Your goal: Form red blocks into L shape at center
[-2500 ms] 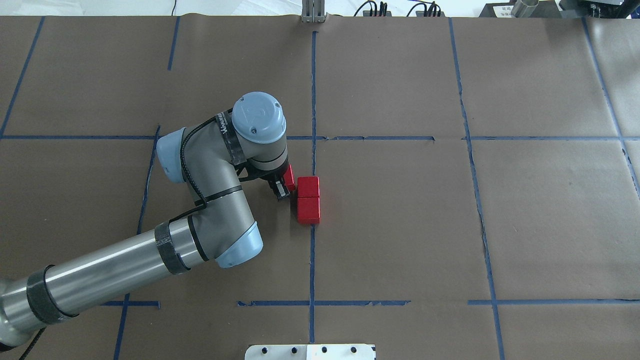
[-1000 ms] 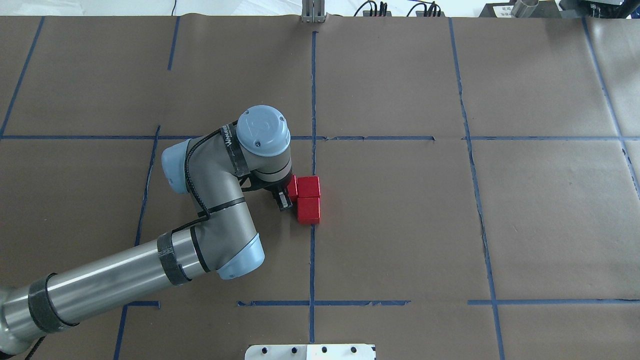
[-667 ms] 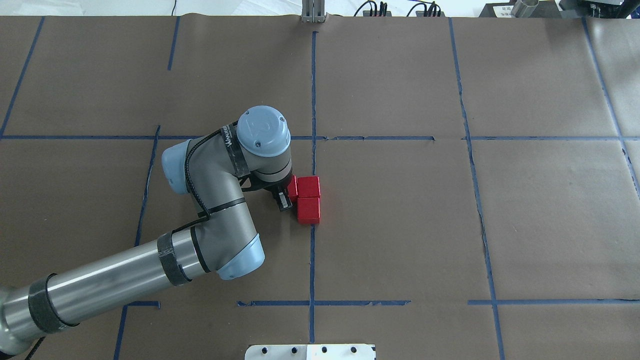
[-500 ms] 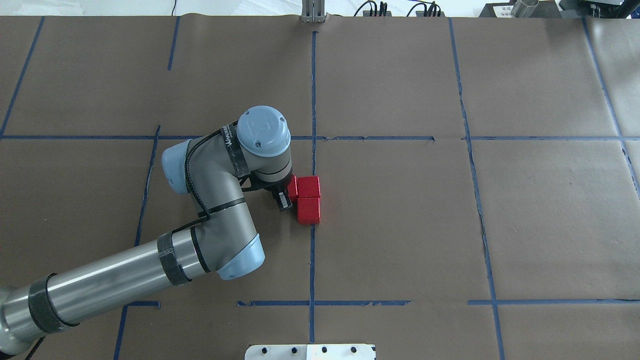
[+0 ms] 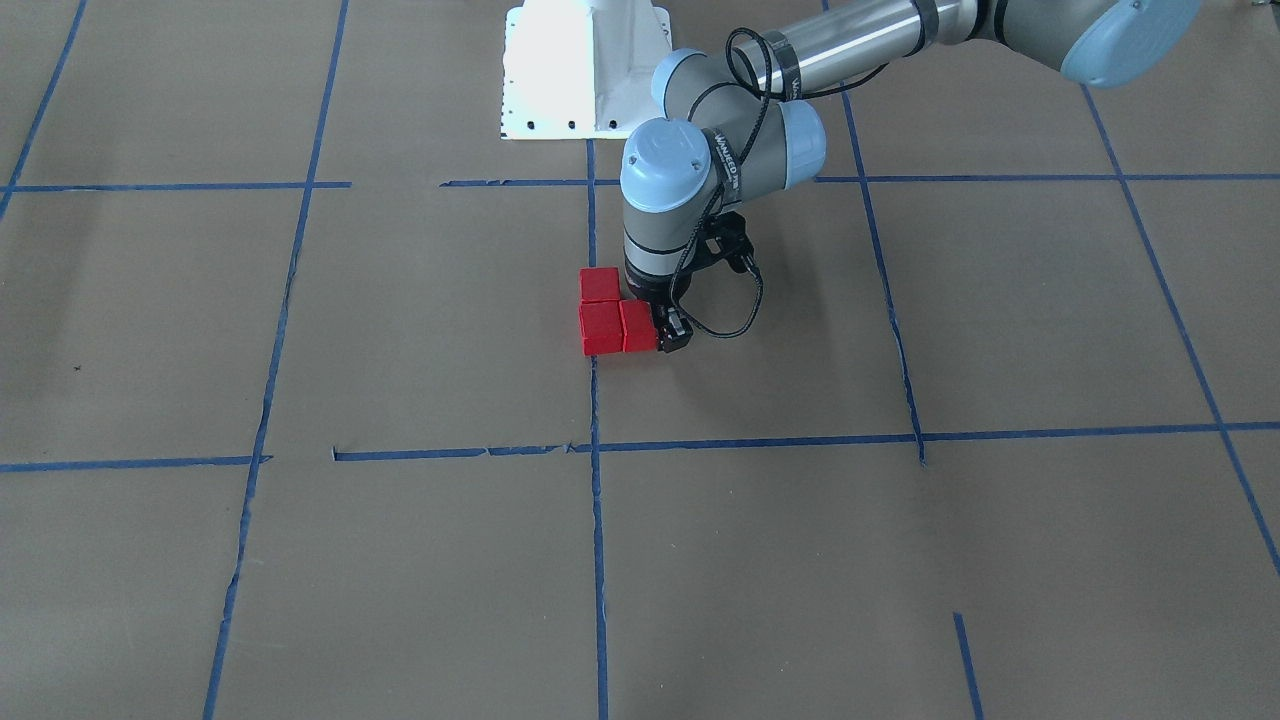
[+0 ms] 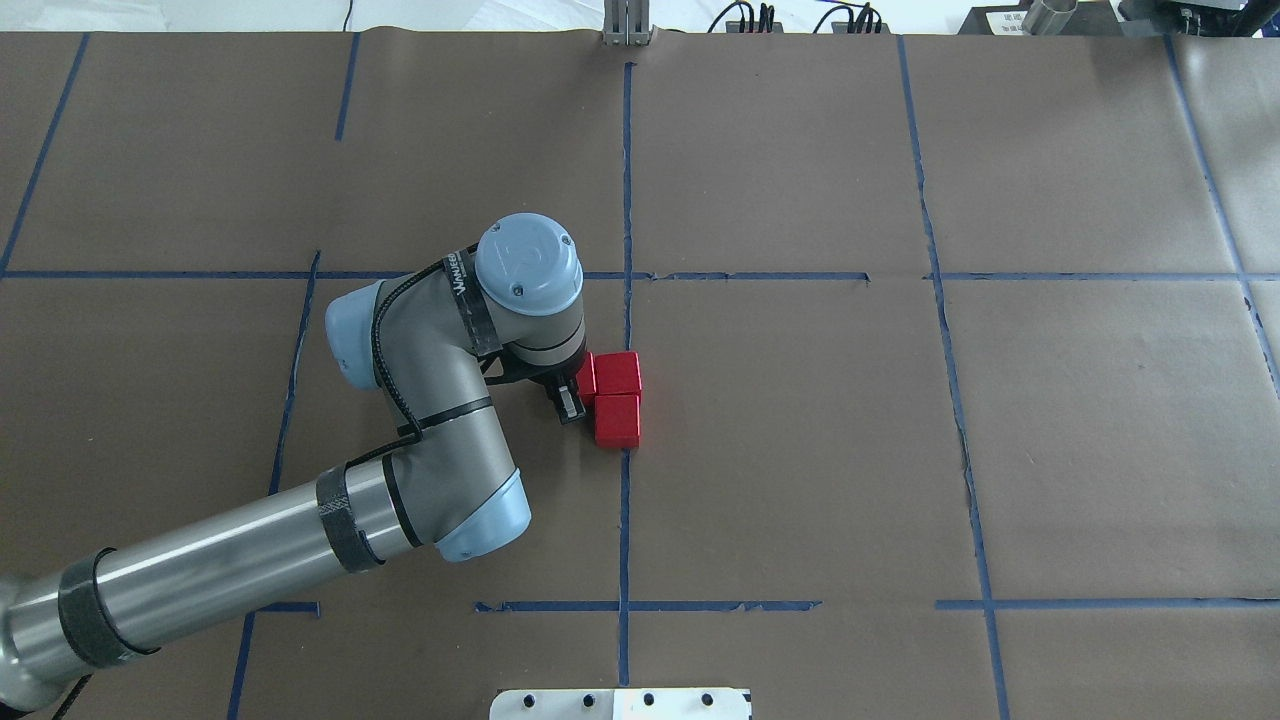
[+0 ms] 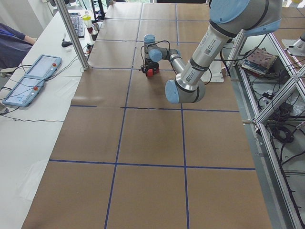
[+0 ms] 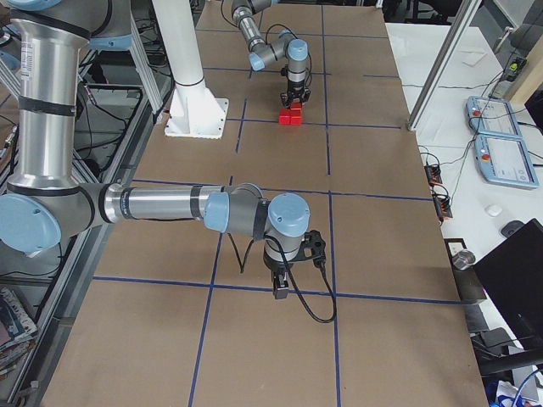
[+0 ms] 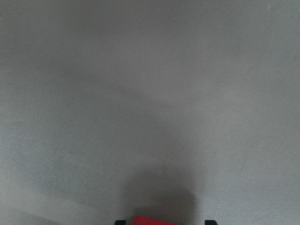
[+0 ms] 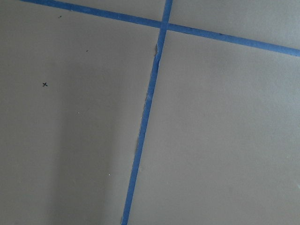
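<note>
Paper center [image 6: 780, 440] | red blocks [image 6: 617, 400] touching, L-shaped, one moved in | left gripper [image 9: 163, 222] straddling one

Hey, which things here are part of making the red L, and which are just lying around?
In the job:
red blocks
left gripper, right beside them
center cell

Just lying about:
white base
pendants
right arm, far from the blocks
</note>
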{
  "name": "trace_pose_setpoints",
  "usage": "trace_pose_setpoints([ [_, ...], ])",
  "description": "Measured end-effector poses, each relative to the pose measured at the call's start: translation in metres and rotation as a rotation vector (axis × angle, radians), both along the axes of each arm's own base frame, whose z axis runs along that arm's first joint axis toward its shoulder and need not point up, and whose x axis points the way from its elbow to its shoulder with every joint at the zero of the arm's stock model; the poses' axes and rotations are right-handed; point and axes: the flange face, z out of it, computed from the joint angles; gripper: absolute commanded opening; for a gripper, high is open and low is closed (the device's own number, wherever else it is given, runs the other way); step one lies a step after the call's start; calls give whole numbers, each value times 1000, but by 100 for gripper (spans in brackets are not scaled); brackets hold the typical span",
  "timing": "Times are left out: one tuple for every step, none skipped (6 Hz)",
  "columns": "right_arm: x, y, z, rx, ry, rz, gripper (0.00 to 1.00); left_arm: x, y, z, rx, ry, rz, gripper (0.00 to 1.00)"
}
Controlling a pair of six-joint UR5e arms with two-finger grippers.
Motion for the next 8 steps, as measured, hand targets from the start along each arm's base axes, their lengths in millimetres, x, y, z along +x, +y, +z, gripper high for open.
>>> trace_pose_setpoints([
  [0,0,0,0,0,0,100,1,1,0,13,-1,16,100],
  [0,0,0,0,0,0,100,1,1,0,27,-3,31,100],
  [0,0,0,0,-1,0,100,1,1,-1,32,-2,38,100],
  [0,0,-1,1,-1,0,100,-3,2,-6,37,6,39,100],
  [0,0,-1,1,-1,0,100,-15,2,-19,46,14,39,100],
  [0,0,-1,1,-1,0,100,-41,7,-35,75,13,60,100],
  [0,0,-1,2,-1,0,100,-75,17,-45,129,14,121,100],
  [0,0,-1,2,-2,0,100,-112,24,-46,210,31,202,100],
])
